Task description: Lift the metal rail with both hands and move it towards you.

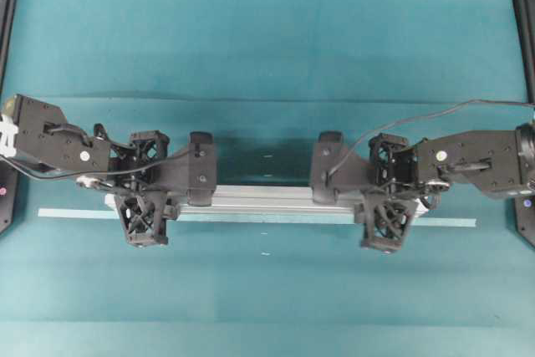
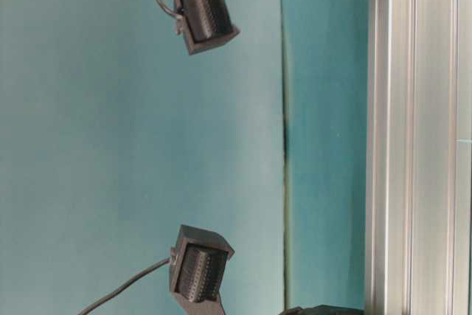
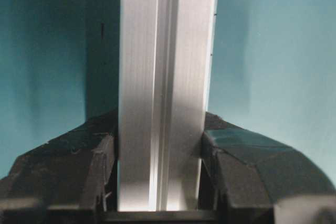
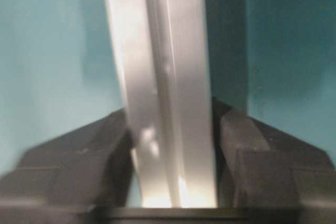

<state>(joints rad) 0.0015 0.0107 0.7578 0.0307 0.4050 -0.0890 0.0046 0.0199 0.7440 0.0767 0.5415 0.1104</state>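
Observation:
The metal rail [image 1: 267, 198] lies left to right across the middle of the teal table, a long grooved silver bar. My left gripper [image 1: 144, 194] is shut on its left part; in the left wrist view both fingers [image 3: 100, 171] press the sides of the rail [image 3: 163, 77]. My right gripper [image 1: 389, 198] straddles the right part. In the right wrist view the rail [image 4: 163, 77] runs slightly tilted and blurred between the fingers [image 4: 247, 150], with thin gaps on both sides, so this gripper [image 4: 173, 171] is open. The table-level view shows the rail [image 2: 413, 145] on its right side.
A thin pale blue-green tape strip [image 1: 451, 222] runs along the table just in front of the rail, reaching past both its ends. Black frame posts [image 1: 525, 22] stand at the table's far left and right edges. Two black blocks with cables [image 2: 206, 16] show in the table-level view.

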